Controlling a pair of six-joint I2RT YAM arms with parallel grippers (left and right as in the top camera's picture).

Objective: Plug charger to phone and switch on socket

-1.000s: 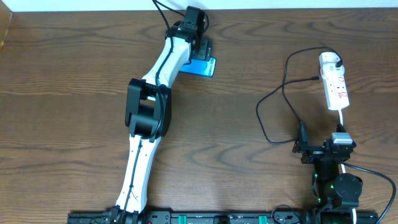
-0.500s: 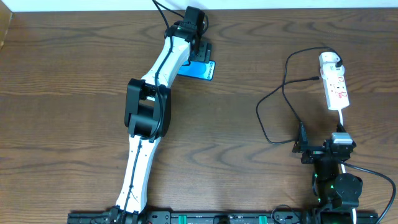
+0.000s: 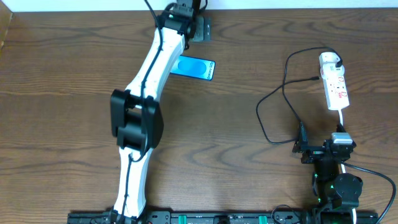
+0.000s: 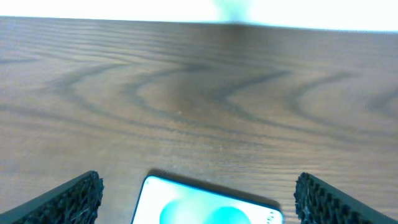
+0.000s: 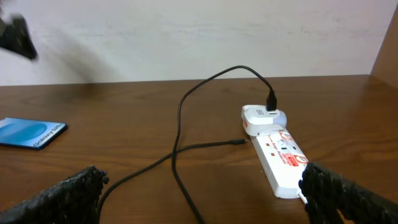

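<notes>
My left gripper (image 4: 198,183) is released: the jaws stand wide apart with nothing between the pads, and it hovers over the far part of the table (image 3: 62,93), just beyond the far long edge of the phone (image 3: 194,67). The phone lies flat, screen up, apart from the fingers, so no grasp exists on it. My right gripper (image 5: 202,186) is likewise released, jaws spread and empty, held low near my base and aimed at the socket (image 3: 336,87). This posture suits the division of work as I judge it: the left arm attends to the phone, the right arm faces the charger (image 3: 273,106) and the switches. The phone shows a bright blue screen with a lighter round shape and small white text along one end; its charging port is not discernible. The charger's white plug head (image 5: 264,117) is already seated in the far end of the socket, and the thin black cable arcs up from it, loops out to the left and back across the table. The small connector tip (image 5: 239,142) lies loose on the wood just beside the socket, well apart from the phone. The socket is a narrow white strip with red markings; the switch position cannot be read from these views
</notes>
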